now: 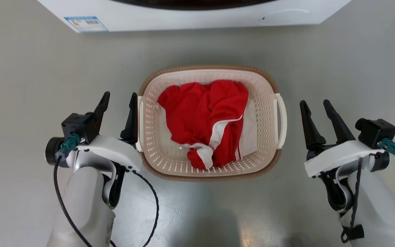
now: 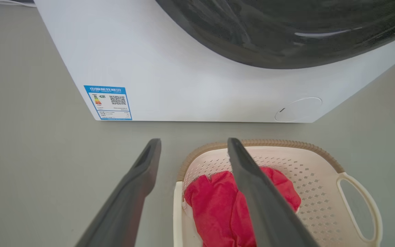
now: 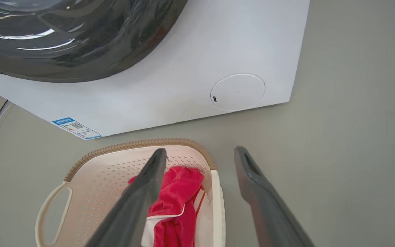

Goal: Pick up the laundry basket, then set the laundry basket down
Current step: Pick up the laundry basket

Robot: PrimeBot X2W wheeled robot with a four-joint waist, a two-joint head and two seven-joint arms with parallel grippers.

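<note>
looks barely started tbh: spotted the laundry basket (image 1: pixel 264 103) flat on the floor (image 1: pixel 29 68) at centre frame, just below the washing machine (image 1: pixel 190 17) along the top edge. not lifted, so guessing pickup and set-down both left to do. got the left hand (image 1: pixel 120 94) at lower left, released and empty, hugging the left handle (image 1: pixel 140 120); right hand (image 1: pixel 314 102) at lower right, released too, a bit off the right handle (image 1: pixel 281 120). counting: one basket, two handles, one red-and-white garment (image 1: pixel 201 116), two hands, one washing machine.
</note>
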